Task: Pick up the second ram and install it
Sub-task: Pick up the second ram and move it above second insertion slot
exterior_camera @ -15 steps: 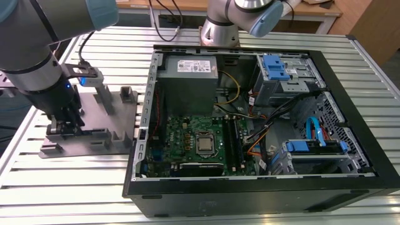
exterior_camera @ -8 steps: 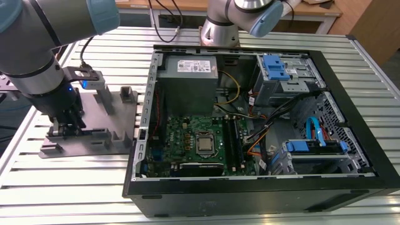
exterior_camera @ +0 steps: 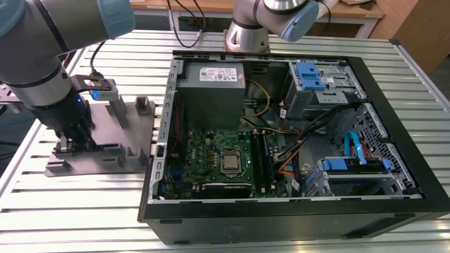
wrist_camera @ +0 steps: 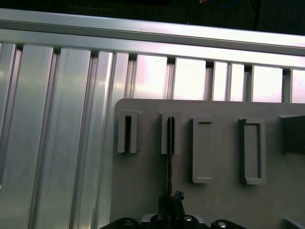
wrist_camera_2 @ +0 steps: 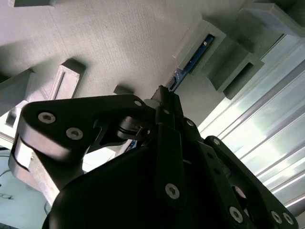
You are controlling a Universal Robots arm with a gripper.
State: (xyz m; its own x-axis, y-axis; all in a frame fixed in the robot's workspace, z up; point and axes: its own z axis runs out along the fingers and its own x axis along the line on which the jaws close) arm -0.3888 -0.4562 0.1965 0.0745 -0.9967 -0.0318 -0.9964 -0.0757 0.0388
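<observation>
We see a desk of ribbed, pale grey aluminium slats. Light glares bright off those slats in both wrist views. Past the desk's far edge stands a wooden table on a white frame, with black cables hanging in front of it. Beyond the desk's far corner, at the exterior view's right, leans a brown wooden panel.

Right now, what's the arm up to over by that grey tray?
The arm's gripper is down at the grey tray, which sits beside the open PC case. Its fingers look closed on the second ram, which stands on edge in the tray's slotted posts. The stick is not yet out of the tray, so nothing has gone to the motherboard.
</observation>
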